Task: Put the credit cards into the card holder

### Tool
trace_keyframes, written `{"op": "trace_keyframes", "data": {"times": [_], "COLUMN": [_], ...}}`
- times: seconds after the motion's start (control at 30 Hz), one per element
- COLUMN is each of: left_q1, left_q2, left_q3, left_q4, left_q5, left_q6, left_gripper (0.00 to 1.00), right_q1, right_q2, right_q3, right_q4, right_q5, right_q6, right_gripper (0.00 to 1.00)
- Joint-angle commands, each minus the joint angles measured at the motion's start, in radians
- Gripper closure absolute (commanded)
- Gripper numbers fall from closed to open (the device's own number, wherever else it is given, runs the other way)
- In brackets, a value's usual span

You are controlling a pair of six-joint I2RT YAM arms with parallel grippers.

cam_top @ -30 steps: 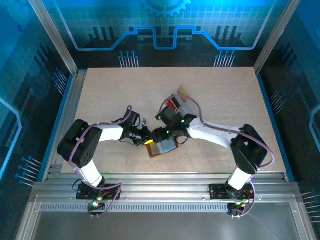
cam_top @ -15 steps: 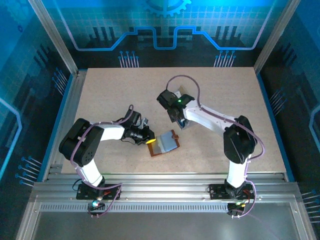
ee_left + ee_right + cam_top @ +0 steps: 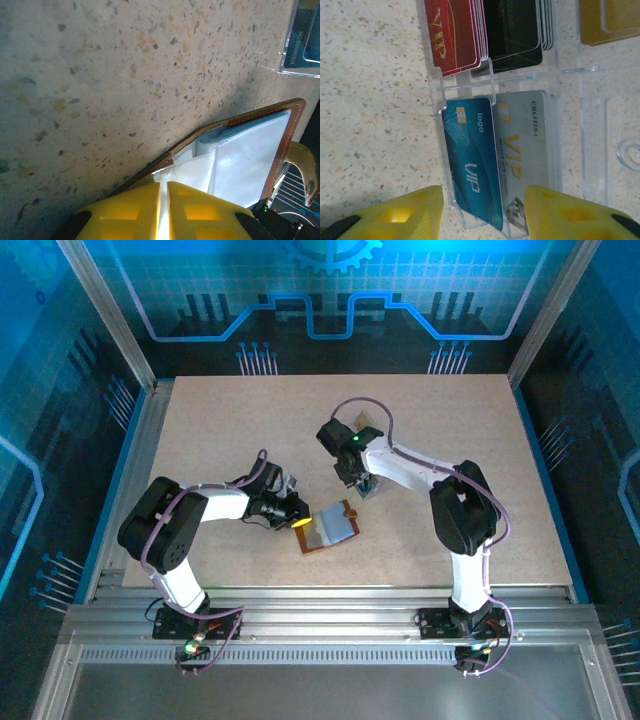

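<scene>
Tray (image 3: 592, 150) with blue card (image 3: 472, 165), card holder (image 3: 335, 526) open

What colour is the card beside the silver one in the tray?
The card is blue with pale VIP lettering, beside the silver card. The right wrist view shows it best.

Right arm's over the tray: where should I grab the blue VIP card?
Probably by its upper long edge, coming straight down: the blue card stands upright in the clear tray, lapping the silver card, and the right gripper is open astride its near end.
</scene>
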Motion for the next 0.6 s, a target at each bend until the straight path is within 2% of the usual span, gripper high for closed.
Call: {"op": "trace_keyframes", "data": {"times": [0.0, 0.57], "left_q1": [-0.024, -0.025], "left_q2": [0.045, 0.047], "left_q3": [-0.011, -0.01], "left_q4": [-0.068, -0.065], "left_q5": [-0.072, -0.067], "left_q6": [0.028, 0.027], "left_gripper": [0.87, 0.87], "right_q1": [-0.019, -0.045], "right_q2": [0.028, 0.121], "right_q3": [0.043, 0.075], "right_q4": [0.003, -0.022], "right_q5": [-0.041, -0.008], "right_q6": [-0.033, -0.043], "right_gripper": [0.56, 0.61]}}
